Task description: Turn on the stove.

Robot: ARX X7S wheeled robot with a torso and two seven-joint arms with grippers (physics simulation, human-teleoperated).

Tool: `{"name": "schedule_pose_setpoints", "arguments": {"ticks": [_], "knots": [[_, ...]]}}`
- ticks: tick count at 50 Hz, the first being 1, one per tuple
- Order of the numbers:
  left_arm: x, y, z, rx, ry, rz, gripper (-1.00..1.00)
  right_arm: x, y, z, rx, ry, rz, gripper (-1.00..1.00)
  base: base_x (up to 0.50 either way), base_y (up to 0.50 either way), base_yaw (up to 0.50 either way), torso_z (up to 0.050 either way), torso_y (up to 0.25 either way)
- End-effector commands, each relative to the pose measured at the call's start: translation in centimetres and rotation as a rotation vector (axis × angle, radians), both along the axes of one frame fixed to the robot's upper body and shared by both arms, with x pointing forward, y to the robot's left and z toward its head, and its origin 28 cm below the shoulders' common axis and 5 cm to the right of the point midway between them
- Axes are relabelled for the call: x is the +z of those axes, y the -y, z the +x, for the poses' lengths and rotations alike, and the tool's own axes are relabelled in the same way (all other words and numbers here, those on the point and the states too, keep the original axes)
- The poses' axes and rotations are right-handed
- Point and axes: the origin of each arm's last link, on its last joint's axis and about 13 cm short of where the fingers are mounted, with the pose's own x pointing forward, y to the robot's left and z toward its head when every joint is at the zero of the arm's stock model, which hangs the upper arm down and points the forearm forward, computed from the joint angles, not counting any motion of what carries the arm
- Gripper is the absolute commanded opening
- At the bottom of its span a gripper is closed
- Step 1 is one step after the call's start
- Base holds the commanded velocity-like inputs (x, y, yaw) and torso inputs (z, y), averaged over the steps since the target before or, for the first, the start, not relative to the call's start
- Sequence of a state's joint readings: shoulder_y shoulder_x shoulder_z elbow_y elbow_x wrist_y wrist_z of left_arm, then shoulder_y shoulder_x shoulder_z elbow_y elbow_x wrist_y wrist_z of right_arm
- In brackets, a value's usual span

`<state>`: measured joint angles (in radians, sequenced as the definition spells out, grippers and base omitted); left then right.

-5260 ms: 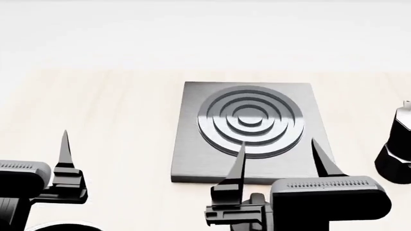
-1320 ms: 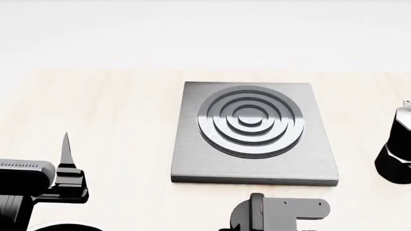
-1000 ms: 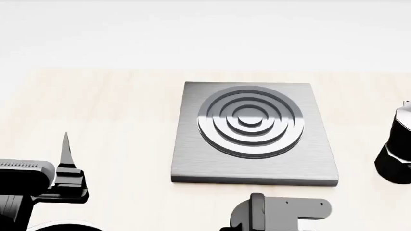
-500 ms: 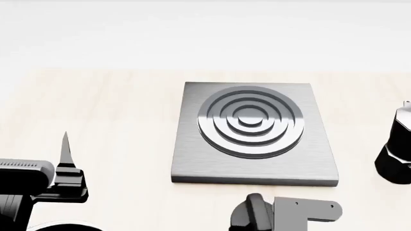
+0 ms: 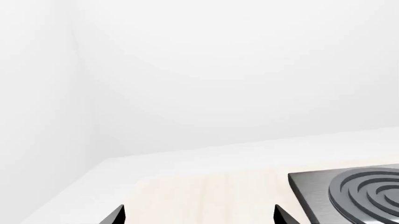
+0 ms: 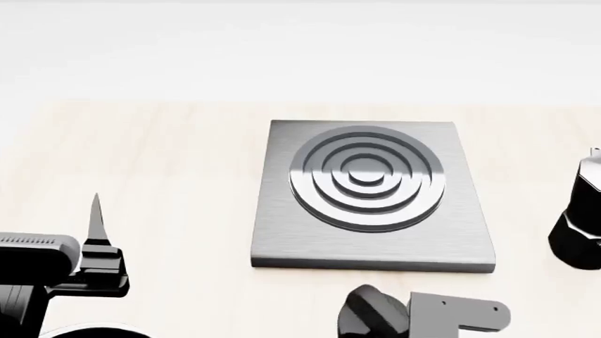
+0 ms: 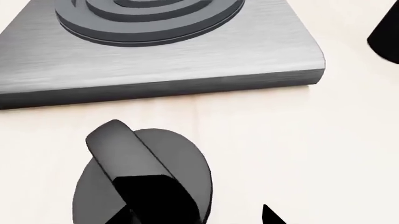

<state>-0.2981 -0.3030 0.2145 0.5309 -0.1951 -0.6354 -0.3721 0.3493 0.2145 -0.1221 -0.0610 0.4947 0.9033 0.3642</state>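
The stove's grey brushed-metal plate (image 6: 281, 232) lies mid-table, with its burner (image 6: 367, 176) of dark concentric rings. The round black knob (image 6: 376, 313) sits on the table just in front of the plate, its ridge slanted. In the right wrist view the knob (image 7: 143, 177) fills the near field below the plate (image 7: 162, 74). My right gripper (image 7: 194, 218) is open and straddles the knob. One fingertip (image 7: 269, 215) shows beside the disc and the other is lost against the black ridge. My left gripper (image 5: 198, 217) is open and empty, far left of the plate.
A black moka pot (image 6: 578, 218) stands at the right edge of the table, also showing in the right wrist view (image 7: 386, 32). My right wrist bracket (image 6: 460, 317) sits beside the knob. A pale rim (image 6: 84, 331) peeks in at the bottom left.
My right wrist bracket has shifted right and down over the last second. The knob's ridge has gone from upright to slanted. The left arm has not moved.
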Motion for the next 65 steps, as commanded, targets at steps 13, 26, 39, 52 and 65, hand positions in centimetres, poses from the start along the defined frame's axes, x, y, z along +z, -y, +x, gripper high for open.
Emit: {"name": "schedule_pose_setpoints", "arguments": {"ticks": [13, 26, 39, 52, 65], "knots": [[0.1, 0.0, 0.0, -0.001, 0.001, -0.002, 1.00, 0.1, 2.0, -0.1, -0.118, 0.001, -0.122, 1.00, 0.00, 0.00, 0.00, 0.000, 0.000], [0.0, 0.0, 0.0, 0.000, 0.002, -0.002, 1.00, 0.2, 2.3, -0.1, -0.152, 0.010, -0.139, 1.00, 0.00, 0.00, 0.00, 0.000, 0.000], [0.1, 0.0, 0.0, 0.001, 0.003, -0.002, 1.00, 1.1, 2.4, -0.4, -0.173, 0.064, -0.159, 1.00, 0.00, 0.00, 0.00, 0.000, 0.000], [0.1, 0.0, -0.1, 0.002, 0.003, -0.004, 1.00, 2.2, 2.5, -0.8, -0.176, 0.109, -0.169, 1.00, 0.00, 0.00, 0.00, 0.000, 0.000], [0.1, 0.0, -0.1, 0.000, 0.000, -0.005, 1.00, 3.7, 2.5, -1.5, -0.176, 0.174, -0.184, 1.00, 0.00, 0.00, 0.00, 0.000, 0.000]]}}
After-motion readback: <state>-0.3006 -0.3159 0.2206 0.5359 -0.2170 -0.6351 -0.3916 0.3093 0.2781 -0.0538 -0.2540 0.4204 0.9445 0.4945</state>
